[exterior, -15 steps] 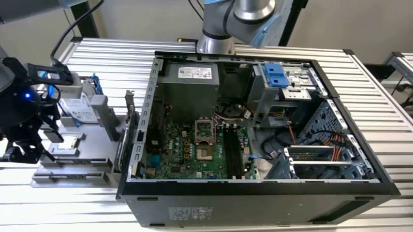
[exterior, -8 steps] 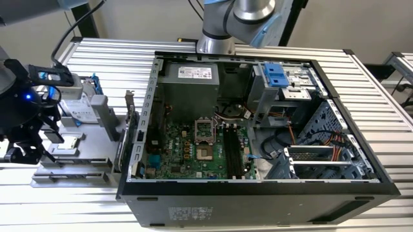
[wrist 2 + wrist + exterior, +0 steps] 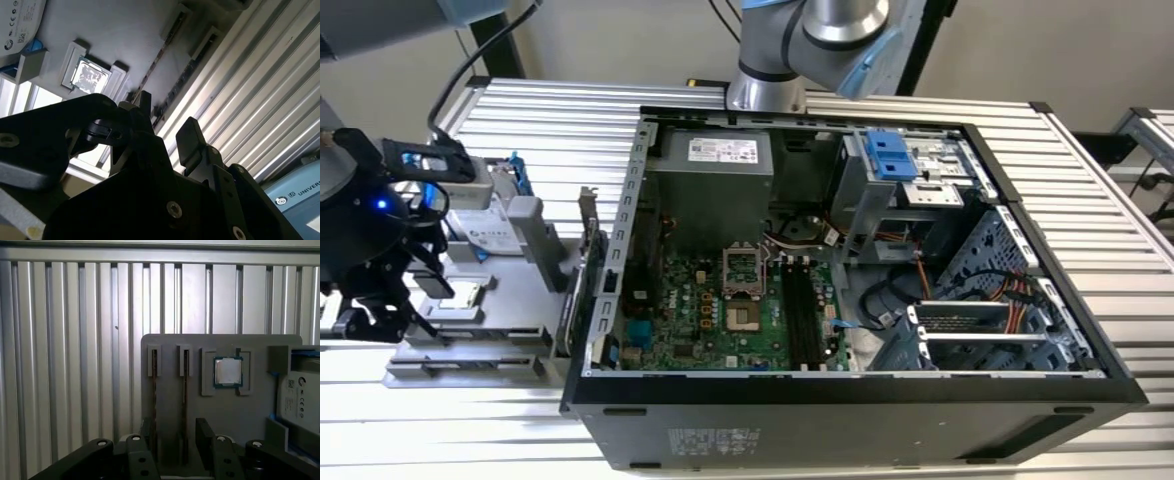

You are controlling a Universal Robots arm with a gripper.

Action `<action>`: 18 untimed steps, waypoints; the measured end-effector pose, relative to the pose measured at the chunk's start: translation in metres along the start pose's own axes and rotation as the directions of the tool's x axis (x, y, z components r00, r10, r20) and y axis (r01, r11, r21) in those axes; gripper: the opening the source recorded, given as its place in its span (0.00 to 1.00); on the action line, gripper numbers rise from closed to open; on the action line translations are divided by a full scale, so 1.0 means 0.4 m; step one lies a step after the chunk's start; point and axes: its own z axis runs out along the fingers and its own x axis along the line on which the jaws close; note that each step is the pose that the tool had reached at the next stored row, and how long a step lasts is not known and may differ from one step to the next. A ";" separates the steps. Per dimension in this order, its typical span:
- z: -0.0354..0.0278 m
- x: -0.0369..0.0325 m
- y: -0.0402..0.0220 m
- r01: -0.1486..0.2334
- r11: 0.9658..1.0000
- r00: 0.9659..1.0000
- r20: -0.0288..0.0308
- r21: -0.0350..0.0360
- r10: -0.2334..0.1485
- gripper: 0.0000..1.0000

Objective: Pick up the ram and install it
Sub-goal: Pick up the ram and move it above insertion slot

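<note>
Black against the ribbed aluminium tabletop [image 3: 560,110], the gripper [image 3: 371,305] is seen at the exterior view's left, poised over a grey parts tray [image 3: 454,365]. Its jaws are held open with a clear gap between them, and nothing is gripped. In the first wrist view, two dark sticks are stood on edge in neighbouring slots of the tray: the first ram stick [image 3: 154,385] and the second ram stick [image 3: 185,385]. Both are seen through the gap between the jaws, and neither is touched. A square silver processor [image 3: 228,372] is seated in its own pocket between the ram slots and a blue-framed hard drive [image 3: 299,400]. Further towards the exterior view's right, an open computer case [image 3: 854,400] is laid on its side, with its green motherboard [image 3: 707,310] exposed. The arm [image 3: 801,40] is mounted behind the case.
</note>
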 end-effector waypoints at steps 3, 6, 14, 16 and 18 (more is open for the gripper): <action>0.006 0.002 0.000 0.000 1.000 1.000 0.000 -0.001 0.000 1.00; 0.012 0.007 0.000 0.000 1.000 1.000 0.000 -0.001 0.000 1.00; 0.023 0.030 -0.001 0.002 1.000 1.000 0.000 -0.001 -0.002 1.00; 0.026 0.037 -0.001 0.003 1.000 1.000 0.000 -0.001 -0.003 1.00; 0.028 0.044 -0.001 0.003 1.000 1.000 0.000 -0.001 -0.003 1.00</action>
